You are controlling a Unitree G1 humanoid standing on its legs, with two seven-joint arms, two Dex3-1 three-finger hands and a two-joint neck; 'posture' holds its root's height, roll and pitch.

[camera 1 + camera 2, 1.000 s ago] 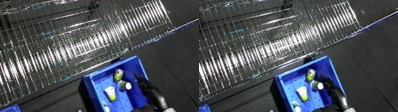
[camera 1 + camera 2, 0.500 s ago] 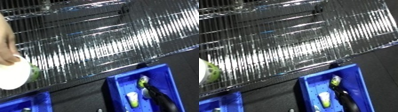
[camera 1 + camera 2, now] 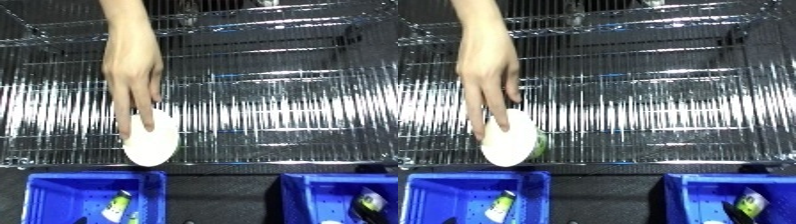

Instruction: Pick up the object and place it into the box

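Note:
A round white object with a green side (image 3: 149,143) rests near the front edge of a wire rack shelf (image 3: 284,115). A person's hand (image 3: 133,75) reaches down from the top and its fingers lie on the object. Below the shelf a blue bin (image 3: 53,192) at the left holds a green and white bottle (image 3: 118,207). A second blue bin (image 3: 696,192) at the right holds a green and white item (image 3: 753,202). The dark shape beside that item looks like the tip of my right hand (image 3: 730,215). My left hand just shows at the bottom edge inside the left bin.
The wire shelf spans the whole width, with more wire rack behind it at the top. A dark gap of floor (image 3: 222,200) separates the two bins.
The camera has swung, so the shelf now lies level and both bins sit at the bottom edge. The person's hand has brought the white object rightward along the shelf's front.

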